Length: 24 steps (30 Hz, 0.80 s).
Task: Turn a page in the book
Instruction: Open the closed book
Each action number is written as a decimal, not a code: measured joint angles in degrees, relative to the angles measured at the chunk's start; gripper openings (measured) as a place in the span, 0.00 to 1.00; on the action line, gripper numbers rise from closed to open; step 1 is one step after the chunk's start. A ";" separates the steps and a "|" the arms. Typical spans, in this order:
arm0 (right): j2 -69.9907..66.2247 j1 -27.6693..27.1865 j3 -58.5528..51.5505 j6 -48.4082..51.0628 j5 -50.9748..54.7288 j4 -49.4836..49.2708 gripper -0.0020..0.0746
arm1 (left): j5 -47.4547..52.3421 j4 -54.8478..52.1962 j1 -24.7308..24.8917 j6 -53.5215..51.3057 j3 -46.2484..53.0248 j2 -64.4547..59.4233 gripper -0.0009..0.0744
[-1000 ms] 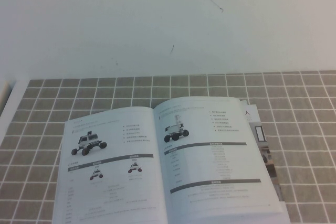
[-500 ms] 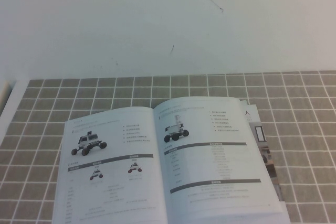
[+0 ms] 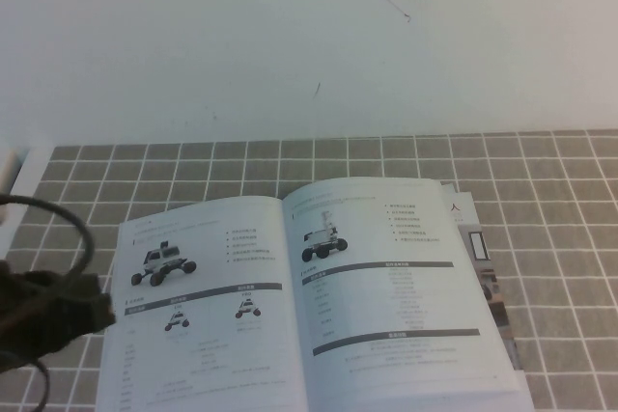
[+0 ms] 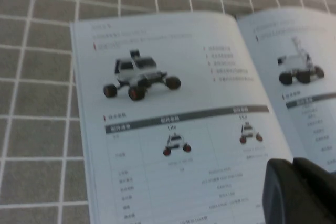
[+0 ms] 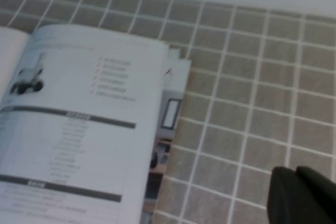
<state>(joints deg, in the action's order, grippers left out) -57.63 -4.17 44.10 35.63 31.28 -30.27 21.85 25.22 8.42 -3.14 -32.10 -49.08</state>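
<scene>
Here the left hand (image 4: 302,192) hovers low over the book's (image 3: 319,301) left side, near the page with the white rover car (image 3: 162,263) — it is clenched on nothing. The right hand (image 5: 304,195) is clenched on nothing, above the tiled desk (image 3: 560,238) beside the book. The book lies open and flat; the page (image 3: 396,287) with the masted rover rests on its right side — over a colour brochure (image 3: 478,248).

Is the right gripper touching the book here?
Apart. The right wrist view shows the shut right gripper above bare tiled cloth, off to the side of the book. The left gripper hangs over the left-hand page.
</scene>
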 joint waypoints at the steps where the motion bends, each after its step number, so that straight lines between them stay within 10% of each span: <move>1: -3.05 0.00 1.86 2.44 2.44 -1.68 0.02 | 0.86 1.20 0.28 -2.01 -0.66 -2.96 0.01; 11: -23.50 0.25 7.33 30.54 12.76 -30.87 0.02 | 2.33 8.23 7.01 -8.13 -12.11 -29.87 0.01; 24: -41.45 13.81 10.64 34.63 3.86 -30.47 0.07 | 2.12 -0.82 7.97 -3.98 -18.11 -45.30 0.01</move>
<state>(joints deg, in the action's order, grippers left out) -99.08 9.64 54.74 70.26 35.15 -60.74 23.96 24.40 16.39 -7.12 -50.21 -94.38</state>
